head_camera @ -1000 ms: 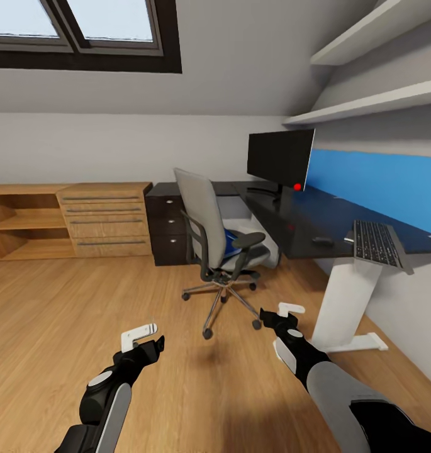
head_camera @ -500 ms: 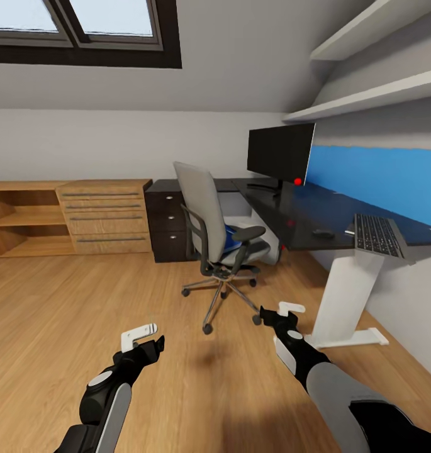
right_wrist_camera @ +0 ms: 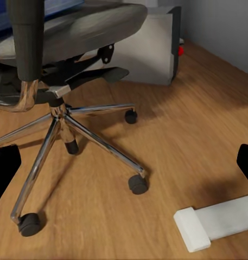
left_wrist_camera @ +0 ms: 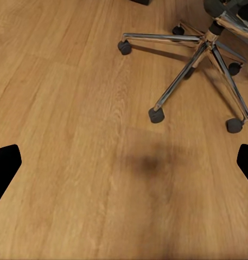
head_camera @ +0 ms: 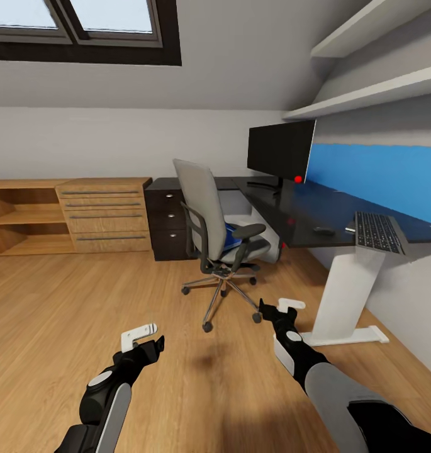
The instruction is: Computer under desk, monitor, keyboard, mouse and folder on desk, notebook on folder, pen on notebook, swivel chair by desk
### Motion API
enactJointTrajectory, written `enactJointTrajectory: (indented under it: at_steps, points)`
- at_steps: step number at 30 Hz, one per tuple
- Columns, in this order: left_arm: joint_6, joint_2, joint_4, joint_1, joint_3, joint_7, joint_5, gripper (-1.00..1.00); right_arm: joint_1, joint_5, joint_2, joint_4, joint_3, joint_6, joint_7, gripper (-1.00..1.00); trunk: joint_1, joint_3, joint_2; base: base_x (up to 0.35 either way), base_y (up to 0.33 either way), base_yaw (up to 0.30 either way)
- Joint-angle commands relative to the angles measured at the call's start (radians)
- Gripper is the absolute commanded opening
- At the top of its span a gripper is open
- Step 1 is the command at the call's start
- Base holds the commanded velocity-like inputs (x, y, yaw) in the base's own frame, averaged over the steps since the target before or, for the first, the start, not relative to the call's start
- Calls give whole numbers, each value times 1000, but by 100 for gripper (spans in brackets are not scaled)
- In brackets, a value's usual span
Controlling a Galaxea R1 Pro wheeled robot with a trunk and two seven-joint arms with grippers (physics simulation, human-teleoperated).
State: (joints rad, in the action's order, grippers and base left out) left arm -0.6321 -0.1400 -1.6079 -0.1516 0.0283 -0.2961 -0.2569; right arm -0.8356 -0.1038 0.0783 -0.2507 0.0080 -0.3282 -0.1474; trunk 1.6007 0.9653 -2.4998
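Head view
Bench: the large glossy black-topped bench [head_camera: 316, 211] on white legs stands at the right, along the wall with the bright blue wall panel [head_camera: 379, 179].
Monitor: the wide black flat monitor [head_camera: 281, 152] with a red dot at its lower corner stands upright at the bench's far end.
Keyboard: the slim silver-grey keyboard with black keys [head_camera: 379, 233] lies at the bench's near end, by its front edge.
Mouse: the small dark grey oval mouse [head_camera: 323, 231] lies on the bench just beside the keyboard.
Chair: the grey swivel chair with black armrests and chrome star base [head_camera: 218, 236] stands on the wooden floor [head_camera: 64, 302] near the bench, apart from it.
Folder: the flat bright-blue folder [head_camera: 231, 240] lies on the chair's seat.
Drawers: a light wooden drawer chest [head_camera: 105, 215] stands against the back wall.
Left pincer [head_camera: 141, 336]: low over the floor; its state cannot be told here.
Right pincer [head_camera: 280, 310]: low over the floor near the chair's base; its state cannot be told here.

Left wrist view
Pincer: fingers [left_wrist_camera: 4, 168] wide apart, nothing between them, floor and chair wheels beyond.

Right wrist view
Pincer: fingers [right_wrist_camera: 4, 170] wide apart, nothing held.
Computer: the light-grey box-shaped tower computer [right_wrist_camera: 148, 49] stands on the floor behind the chair.
Bench foot: white, on the floor close by.
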Motion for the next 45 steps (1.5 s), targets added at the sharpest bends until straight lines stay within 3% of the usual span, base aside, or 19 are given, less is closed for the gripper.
enactJointTrajectory:
  at_steps: [1,6,10,17,22,32,39,45]
  points:
    - [-3,0,-1,-1,1,-9,-10,100,-1,-10,0,0,2,-4,0,100,0,1,0,0,0,0]
    - [-3,4,-1,0,1,-9,-10,100,-17,-10,-1,-1,3,41,-4,100,0,1,0,0,0,0]
    - [-3,10,-1,0,1,-9,-11,100,-64,-11,-8,0,2,112,-6,100,0,1,0,0,0,0]
    - [-3,15,-1,0,1,-9,-11,100,-93,-23,-32,51,-8,146,-7,100,0,1,0,0,0,0]
    - [-3,17,-1,-1,1,-9,-12,100,-97,-24,-25,106,-6,126,-7,100,0,1,0,12,0,0]
    - [-3,17,-3,0,1,-8,-13,100,-99,-23,-14,125,-8,117,-8,100,0,1,0,132,0,0]
    - [-3,17,-3,0,-1,-8,-13,100,-99,-23,-17,124,-9,209,-35,100,0,1,0,138,0,0]
    - [-3,19,-3,0,-2,-8,-13,100,-99,-23,-17,124,-10,224,-40,100,0,1,0,142,0,0]
